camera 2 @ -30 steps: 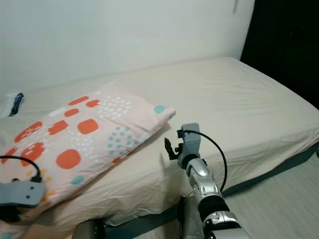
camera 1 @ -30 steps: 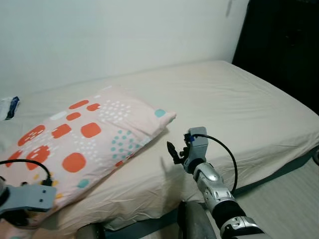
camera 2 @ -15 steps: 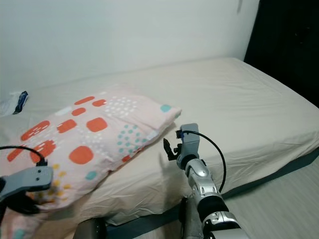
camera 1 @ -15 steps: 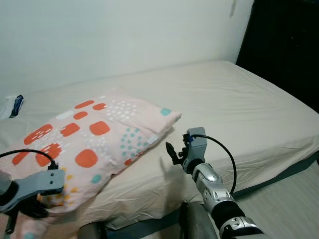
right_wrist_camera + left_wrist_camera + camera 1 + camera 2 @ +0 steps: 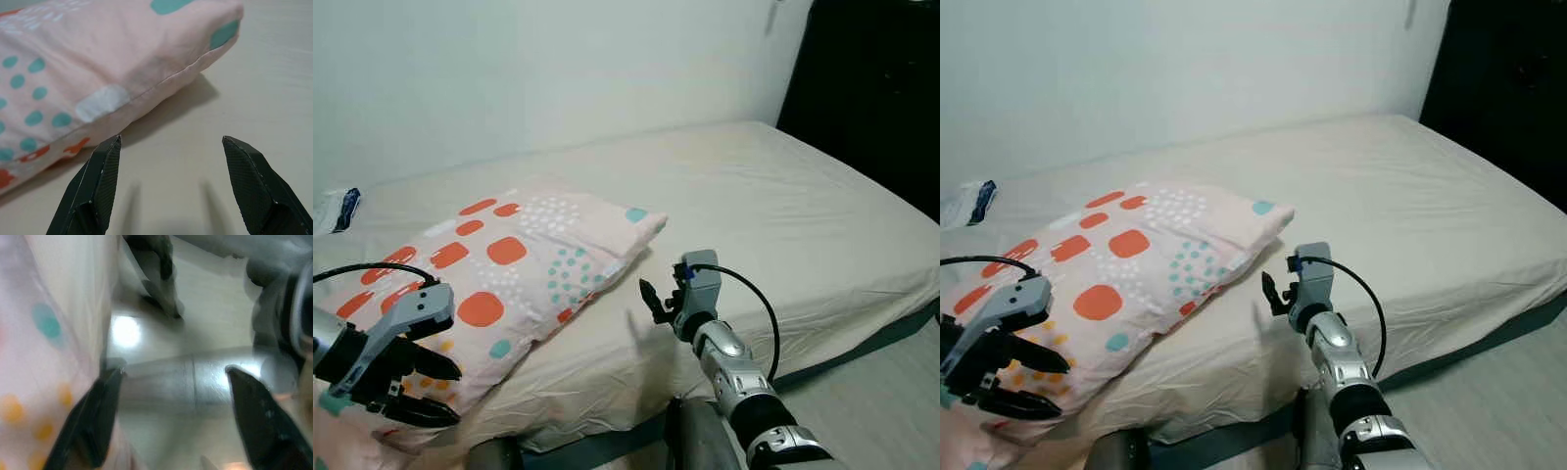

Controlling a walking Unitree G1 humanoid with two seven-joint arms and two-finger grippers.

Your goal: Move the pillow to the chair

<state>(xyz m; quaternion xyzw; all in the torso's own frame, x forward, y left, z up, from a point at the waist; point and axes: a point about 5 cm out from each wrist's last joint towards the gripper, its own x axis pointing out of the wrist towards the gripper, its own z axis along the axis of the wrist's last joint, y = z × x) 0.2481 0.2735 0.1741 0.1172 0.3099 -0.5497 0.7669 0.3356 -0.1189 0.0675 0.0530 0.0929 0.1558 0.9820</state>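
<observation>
Bed [image 5: 783, 196]: pillow [image 5: 509, 264] lay beside spread, empty left gripper [image 5: 423, 392]; right gripper [image 5: 171, 196] gaped empty before pillow's edge.

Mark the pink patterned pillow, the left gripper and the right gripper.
pink patterned pillow [image 5: 524, 257], left eye view, on its top face near the white dots.
left gripper [image 5: 429, 390], left eye view, midway between its open black fingertips.
right gripper [image 5: 171, 188], right wrist view, midway between its spread fingertips.
</observation>
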